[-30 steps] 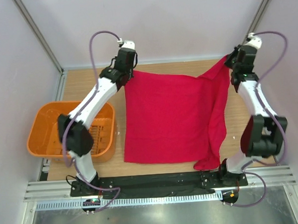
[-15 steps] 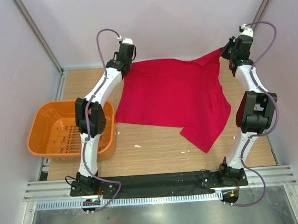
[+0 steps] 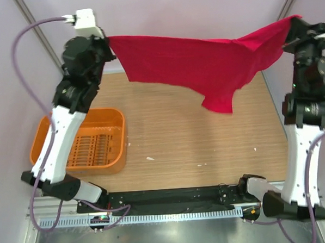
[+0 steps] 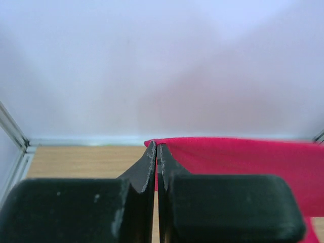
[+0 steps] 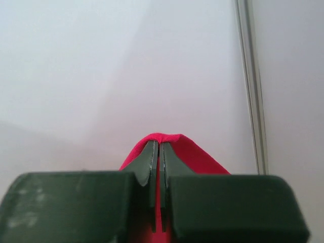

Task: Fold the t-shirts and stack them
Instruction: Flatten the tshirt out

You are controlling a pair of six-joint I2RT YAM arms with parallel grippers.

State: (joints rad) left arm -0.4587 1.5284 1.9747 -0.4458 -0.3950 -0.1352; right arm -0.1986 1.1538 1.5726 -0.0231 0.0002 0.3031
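Red t-shirt (image 3: pixel 203 59) hangs stretched in air across the far side, clear of the surface (image 3: pixel 196 147), one flap drooping right of centre. Its left corner is pinched in the closed left claw (image 3: pixel 109 42), its right corner in the closed right claw (image 3: pixel 294 23). Soft, light, limp cloth; probably sags, may slip. Best held at corners or hems.

2 white arms (image 3: pixel 60 140) with black joints (image 3: pixel 81 56), purple cables (image 3: pixel 41 21).
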